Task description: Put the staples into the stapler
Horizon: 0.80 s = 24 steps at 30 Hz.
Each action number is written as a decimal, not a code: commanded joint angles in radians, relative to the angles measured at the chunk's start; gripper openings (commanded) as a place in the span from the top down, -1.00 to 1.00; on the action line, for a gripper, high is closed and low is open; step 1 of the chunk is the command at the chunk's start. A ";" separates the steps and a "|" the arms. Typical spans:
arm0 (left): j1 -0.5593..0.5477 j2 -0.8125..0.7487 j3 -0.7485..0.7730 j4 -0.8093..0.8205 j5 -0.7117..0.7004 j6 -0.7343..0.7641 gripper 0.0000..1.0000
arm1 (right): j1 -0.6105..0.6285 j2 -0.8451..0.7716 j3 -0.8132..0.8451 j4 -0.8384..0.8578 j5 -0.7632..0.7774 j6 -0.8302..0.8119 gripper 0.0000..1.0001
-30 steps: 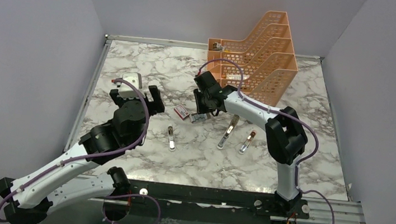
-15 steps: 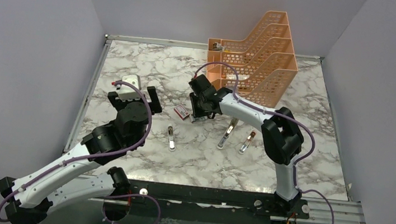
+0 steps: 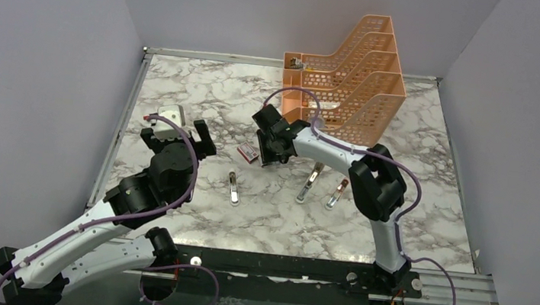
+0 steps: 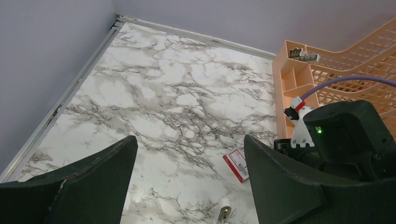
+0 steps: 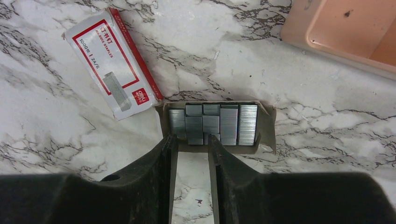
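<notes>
The staples (image 5: 212, 122) are several grey strips lying side by side in a grey tray (image 5: 266, 130), next to the flat red box with a white label (image 5: 112, 63). My right gripper (image 5: 191, 140) is low over the tray's near edge, jaws a narrow gap apart, either side of the end of one strip. In the top view this gripper (image 3: 271, 151) stands beside the red box (image 3: 249, 151). Three slim metal staplers (image 3: 234, 188) (image 3: 309, 184) (image 3: 337, 193) lie nearer the front. My left gripper (image 4: 189, 154) is wide open and empty, to the left of the box (image 4: 238, 164).
An orange mesh file organiser (image 3: 352, 77) stands at the back right, close behind the right arm; a small dark item sits in its back left slot (image 4: 303, 55). A raised rim (image 3: 130, 106) borders the marble table at the left.
My right gripper has come down a little and settled over the staple tray. My left gripper has drawn back to the left, away from the box.
</notes>
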 commanded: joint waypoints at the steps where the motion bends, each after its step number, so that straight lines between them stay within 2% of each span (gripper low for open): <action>1: 0.005 -0.008 -0.008 -0.002 -0.012 -0.002 -0.70 | 0.010 0.027 0.036 -0.024 0.047 0.016 0.29; 16: 0.005 -0.019 -0.010 -0.002 -0.043 -0.005 -0.70 | 0.010 0.068 0.081 -0.067 0.042 0.033 0.43; 24: 0.005 -0.024 -0.013 -0.002 -0.045 -0.005 -0.70 | 0.014 0.038 0.066 -0.073 0.055 0.044 0.52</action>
